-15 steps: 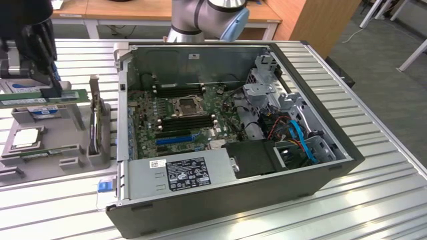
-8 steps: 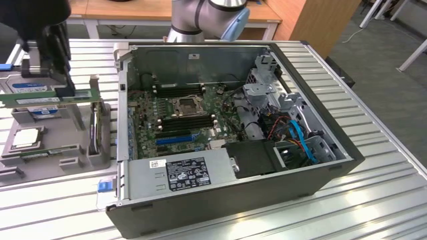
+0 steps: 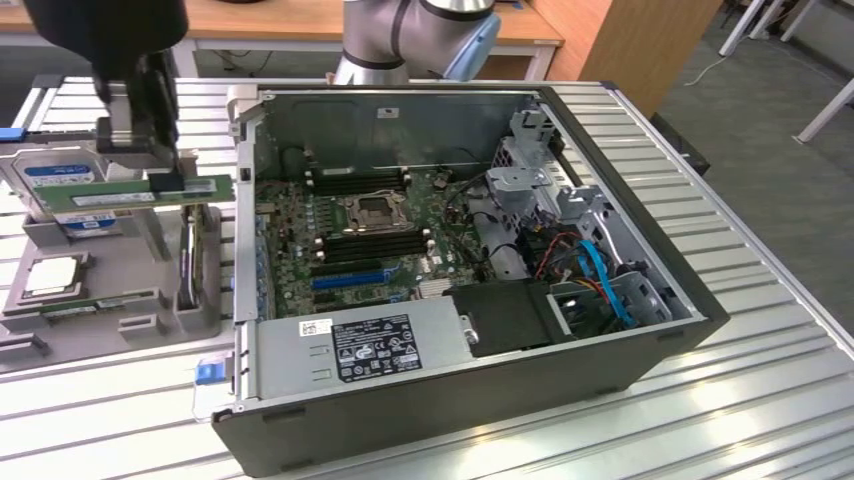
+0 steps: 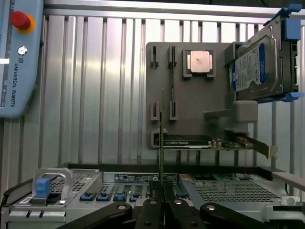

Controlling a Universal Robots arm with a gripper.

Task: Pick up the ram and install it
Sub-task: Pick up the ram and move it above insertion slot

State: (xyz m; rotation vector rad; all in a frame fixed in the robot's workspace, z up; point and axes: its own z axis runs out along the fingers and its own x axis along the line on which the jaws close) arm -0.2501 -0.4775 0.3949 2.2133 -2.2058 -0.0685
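1. Closest to the wrist camera is my black two-fingered tool. Its fingers are clamped together on the ram, a long, thin green circuit-board stick, which I see edge-on as a thin line running away from the fingertips.
2. On the exterior view I see the tool hanging just outside the open dark grey computer case, beside the case wall on the exterior view's left. The ram is held level, and one end comes close to that wall.
3. No part of the ram is inside the case. The black memory slots on the green motherboard are well apart from it.
4. Beside that same wall of the case, a grey plastic parts tray lies on the ribbed metal surface, and the ram hangs above it.
5. That tray carries a blue-labelled hard drive, a square silver processor chip, a second green memory stick and a dark graphics card standing on edge nearest the case.
6. Inside the case, a silver power supply box sits against the nearest wall, and blue cables run along the wall on the exterior view's right.
7. Outside the case, a pale blue control pendant with a red button rests on the surface.
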